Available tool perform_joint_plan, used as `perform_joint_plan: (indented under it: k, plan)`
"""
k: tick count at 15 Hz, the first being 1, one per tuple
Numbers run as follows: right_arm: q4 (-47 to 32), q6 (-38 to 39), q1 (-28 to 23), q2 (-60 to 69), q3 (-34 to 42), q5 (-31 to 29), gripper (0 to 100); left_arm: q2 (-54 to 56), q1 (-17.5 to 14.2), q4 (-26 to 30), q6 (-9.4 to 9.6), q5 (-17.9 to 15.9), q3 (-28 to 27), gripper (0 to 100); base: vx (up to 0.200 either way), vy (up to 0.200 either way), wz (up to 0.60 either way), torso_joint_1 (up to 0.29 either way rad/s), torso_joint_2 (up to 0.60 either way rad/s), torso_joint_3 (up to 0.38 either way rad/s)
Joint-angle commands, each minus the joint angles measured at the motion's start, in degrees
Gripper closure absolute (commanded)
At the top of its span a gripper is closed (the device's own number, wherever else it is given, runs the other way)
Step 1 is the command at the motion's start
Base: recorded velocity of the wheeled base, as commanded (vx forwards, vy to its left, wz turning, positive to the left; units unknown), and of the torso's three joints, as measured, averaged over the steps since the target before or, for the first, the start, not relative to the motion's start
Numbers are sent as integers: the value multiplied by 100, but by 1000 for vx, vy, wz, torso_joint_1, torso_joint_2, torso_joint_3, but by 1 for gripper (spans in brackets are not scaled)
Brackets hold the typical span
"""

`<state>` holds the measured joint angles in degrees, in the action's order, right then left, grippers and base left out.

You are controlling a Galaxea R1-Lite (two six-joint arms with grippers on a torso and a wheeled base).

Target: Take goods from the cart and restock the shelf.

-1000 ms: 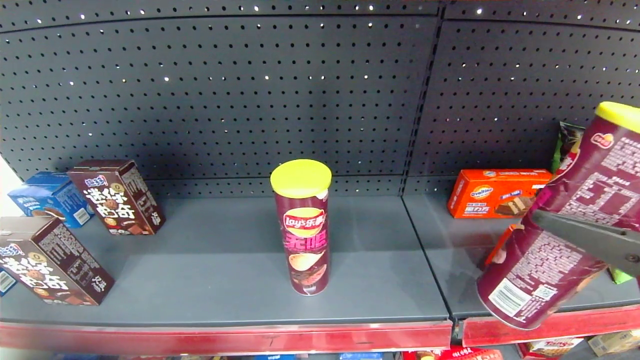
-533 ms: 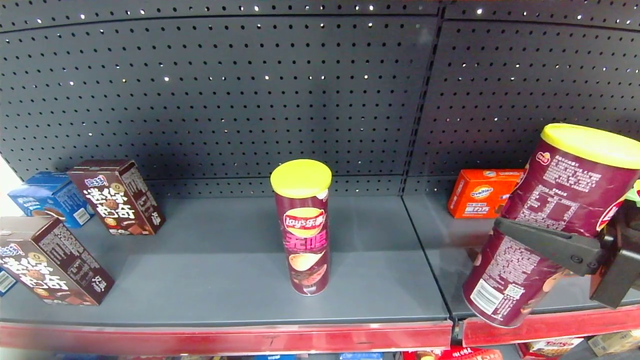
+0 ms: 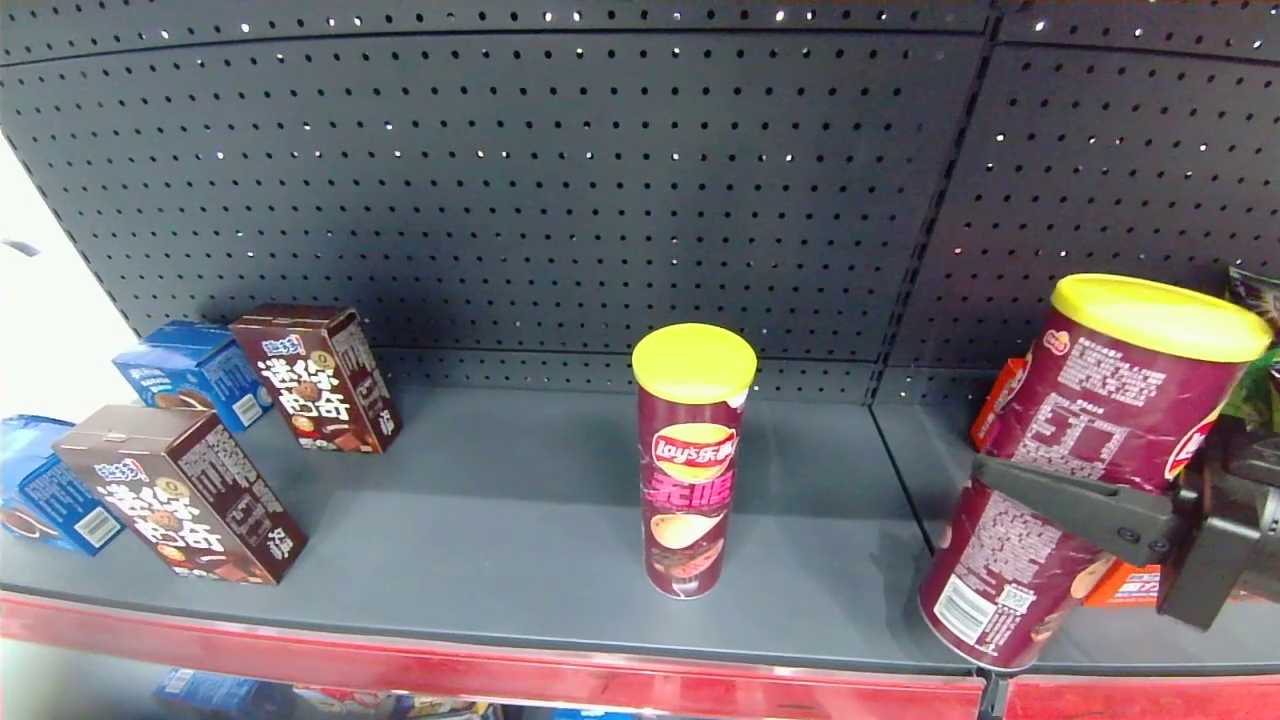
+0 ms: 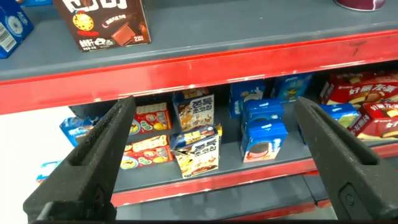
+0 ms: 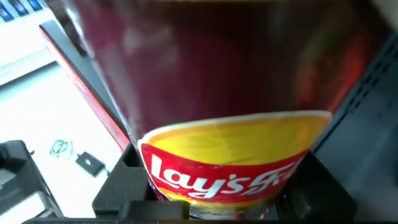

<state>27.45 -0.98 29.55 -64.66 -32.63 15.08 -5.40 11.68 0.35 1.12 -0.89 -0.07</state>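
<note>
Right gripper is clamped on the held can; one black finger lies across its dark-red side. The held can sits right of the standing can, tilted, with its yellow lid leaning away from the standing can and its base low over the shelf's front edge. Whether the base touches is hard to tell. Up close, the right wrist view shows the glossy maroon wall and yellow-and-red label seated between the fingers.

Tucked behind the held can is an orange box, and there's a green packet farther right of it. The standing can is upright, a smooth cylinder with a flat yellow lid. Well to its left are two brown cardboard boxes and two blue ones. Behind it rises the dark perforated back wall.

Left gripper hangs with its fingers wide apart and nothing between them, below the standing can's level, facing the glossy red front strip and the small boxes stacked beneath.
</note>
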Motion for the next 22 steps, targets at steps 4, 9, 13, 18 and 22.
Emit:
perform_joint_plan:
  k: [4, 9, 13, 18, 22]
  plan:
    - [14, -17, -28, -29, 20, -119, 100, -14, 1, 0, 2, 1, -1, 0, 0, 0, 0, 0, 0, 0]
    - [911, -17, -37, -1040, -76, 21, 100, -14, 1, 0, 2, 1, -1, 0, 0, 0, 0, 0, 0, 0]
    - [1737, -26, -19, -1822, -287, -31, 100, -14, 1, 0, 2, 1, -1, 0, 0, 0, 0, 0, 0, 0]
    - [1790, -61, -63, -2358, -771, -49, 100, -14, 1, -9, 2, 1, -1, 0, 0, 0, 0, 0, 0, 0]
    - [1737, -175, -19, -3097, -1764, -576, 100, -14, 1, 0, 2, 1, -1, 0, 0, 0, 0, 0, 0, 0]
